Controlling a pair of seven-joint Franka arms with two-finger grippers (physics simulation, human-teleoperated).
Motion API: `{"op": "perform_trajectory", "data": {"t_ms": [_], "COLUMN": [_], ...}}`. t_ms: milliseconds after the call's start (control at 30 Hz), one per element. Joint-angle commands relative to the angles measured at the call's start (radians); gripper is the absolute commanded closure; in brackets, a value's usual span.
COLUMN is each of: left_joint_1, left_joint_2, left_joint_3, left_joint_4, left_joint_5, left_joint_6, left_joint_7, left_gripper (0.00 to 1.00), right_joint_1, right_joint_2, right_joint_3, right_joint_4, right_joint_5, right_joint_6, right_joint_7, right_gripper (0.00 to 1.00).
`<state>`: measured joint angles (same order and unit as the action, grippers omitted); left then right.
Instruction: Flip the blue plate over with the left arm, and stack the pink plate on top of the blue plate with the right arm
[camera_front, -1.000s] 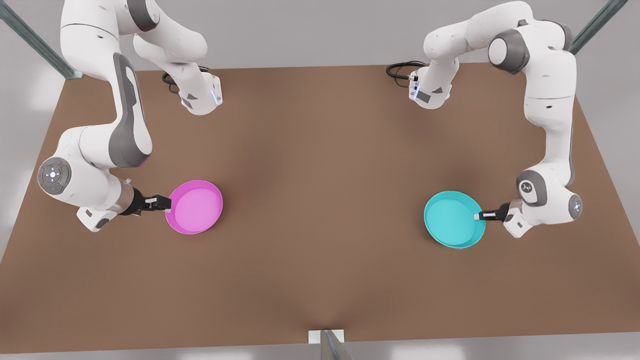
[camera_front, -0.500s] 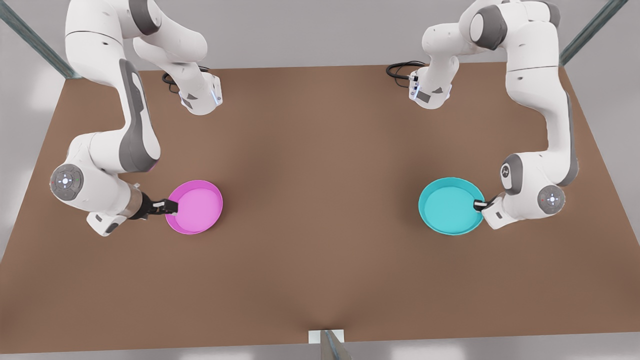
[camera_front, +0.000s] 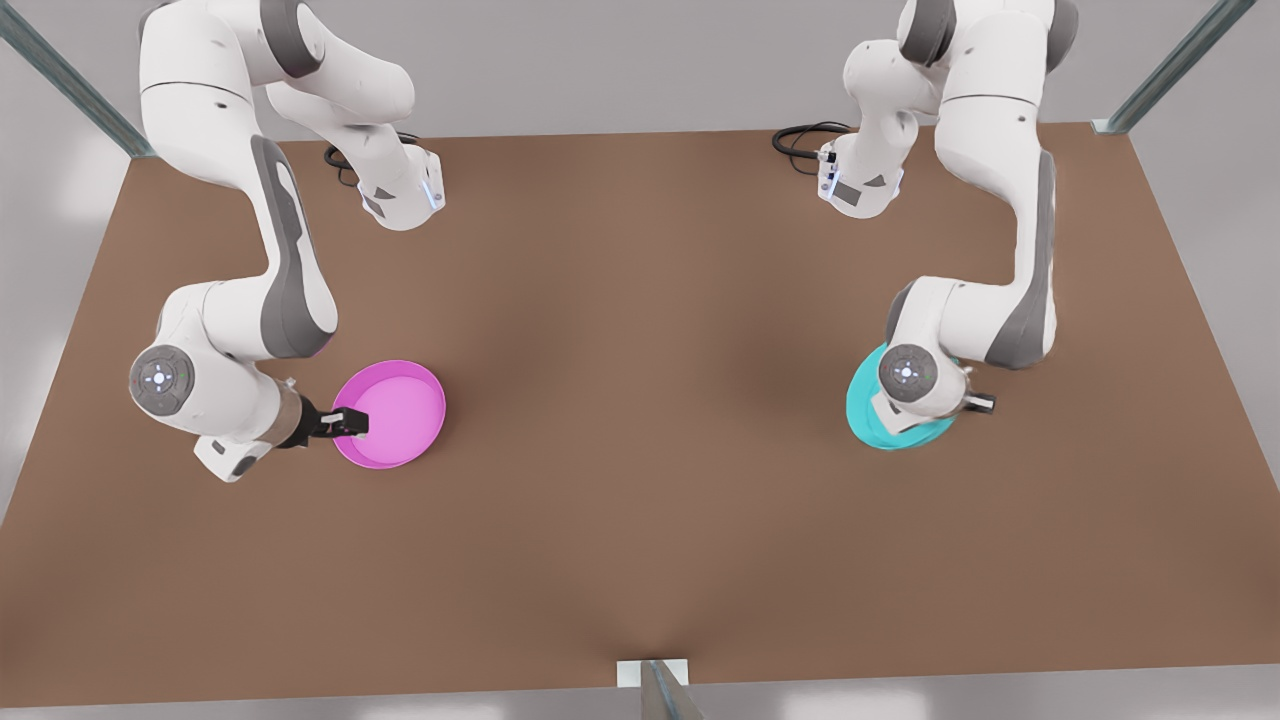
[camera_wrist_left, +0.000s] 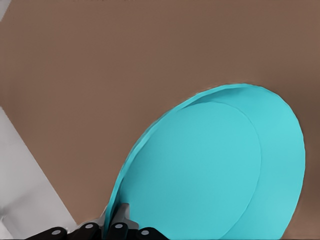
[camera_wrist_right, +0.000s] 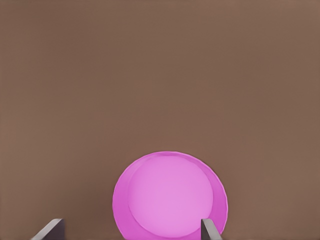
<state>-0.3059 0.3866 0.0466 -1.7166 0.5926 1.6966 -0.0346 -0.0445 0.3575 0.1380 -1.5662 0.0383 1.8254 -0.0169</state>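
Resting on brown table (camera_front: 640, 420): pink plate (camera_front: 390, 413), right gripper (camera_front: 345, 424) jaws spread; left gripper (camera_wrist_left: 107, 227) clamps tilted blue plate (camera_wrist_left: 210, 170).

Looking like a sim'd robot lab w/ a test bench: a plain brown table (camera_front: 640, 400) is sitting in a bare grey room, two white arms bolted at its far edge, metal frame struts (camera_front: 70, 80) angling off past its corners, black cables (camera_front: 800, 135) coiling by the arm bases.
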Motion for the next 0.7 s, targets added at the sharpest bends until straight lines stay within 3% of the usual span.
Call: {"op": "perform_trajectory", "data": {"t_ms": [0, 367, 667], "left_joint_1": [-0.005, -0.223, -0.472], "left_joint_2": [0.000, 0.043, 0.213], "left_joint_3": [-0.004, -0.013, -0.001], "left_joint_4": [0.000, 0.015, 0.132], "left_joint_5": [0.053, 0.240, 0.343], "left_joint_6": [-0.012, -0.202, -0.442], "left_joint_7": [-0.014, -0.211, -0.355], "left_gripper": [0.79, 0.79, 0.79], "right_joint_1": [0.000, 0.000, 0.000], "right_joint_2": [0.000, 0.012, 0.015], "right_joint_3": [0.000, 0.000, 0.002], "right_joint_4": [0.000, -0.012, -0.012], "right_joint_5": [0.000, 0.000, 0.000], "right_joint_6": [0.002, 0.023, 0.025], "right_joint_7": [0.000, 0.014, 0.023], "right_gripper": [0.00, 0.00, 0.00]}}
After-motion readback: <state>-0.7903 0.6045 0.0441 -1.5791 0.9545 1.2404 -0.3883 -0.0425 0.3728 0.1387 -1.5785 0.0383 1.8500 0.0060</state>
